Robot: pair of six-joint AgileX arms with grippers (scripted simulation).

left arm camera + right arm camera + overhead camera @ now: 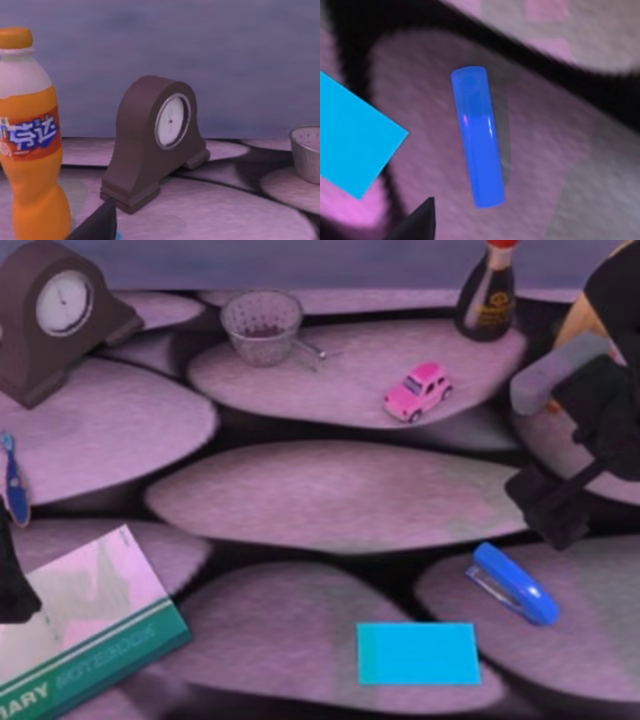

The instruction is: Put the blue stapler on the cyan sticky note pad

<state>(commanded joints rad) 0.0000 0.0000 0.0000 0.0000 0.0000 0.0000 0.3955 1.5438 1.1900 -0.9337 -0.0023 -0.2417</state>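
Note:
The blue stapler [511,585] lies flat at the front right of the table, slanted, its glossy top up. In the right wrist view the stapler [477,137] sits just beyond one dark fingertip [422,220]. The cyan sticky note pad [418,653] lies flat near the front edge, a short way left of the stapler, apart from it; one corner of the pad [350,145] shows in the right wrist view. My right gripper [560,515] hovers above and behind the stapler, open and holding nothing. My left gripper [14,585] stays parked at the left edge, open.
A brown mantel clock [55,315], a metal strainer [262,328], a pink toy car [418,392] and a soy sauce bottle [488,290] stand along the back. A green-and-white notebook [85,630] and a thin blue tool [12,480] lie at the left. An orange soda bottle [30,145] stands by the clock.

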